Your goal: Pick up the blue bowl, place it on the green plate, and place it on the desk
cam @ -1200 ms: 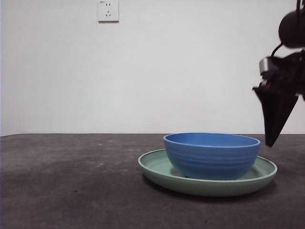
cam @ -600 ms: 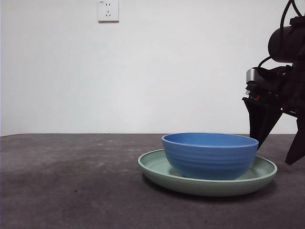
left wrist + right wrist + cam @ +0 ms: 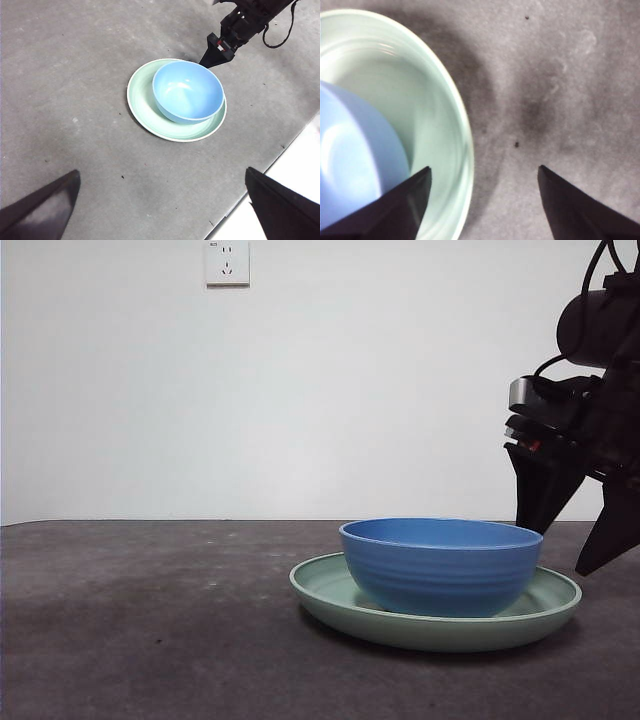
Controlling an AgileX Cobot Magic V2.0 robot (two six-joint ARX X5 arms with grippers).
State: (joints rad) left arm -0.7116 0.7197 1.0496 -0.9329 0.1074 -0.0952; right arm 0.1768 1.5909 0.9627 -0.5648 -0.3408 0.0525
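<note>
The blue bowl (image 3: 440, 565) sits upright inside the green plate (image 3: 322, 592), and the plate rests on the desk (image 3: 150, 630). At the plate's right side hangs my right gripper (image 3: 558, 548), open and empty. In the right wrist view my right gripper (image 3: 485, 170) straddles the plate's rim (image 3: 462, 125), with one jaw above the plate beside the bowl (image 3: 350, 160) and the other above bare desk. My left gripper (image 3: 161, 172) is open and empty, high and well away from the bowl (image 3: 187, 90) and plate (image 3: 145, 107).
A white wall with a socket (image 3: 227, 262) stands behind the desk. In the left wrist view the desk's edge (image 3: 280, 150) runs near the plate, with a pale floor beyond it. Bare tabletop lies left of the plate.
My right gripper's jaws have closed partway from fully open, and the arm has shifted slightly left toward the bowl. The bowl has nudged a little left on the plate.
</note>
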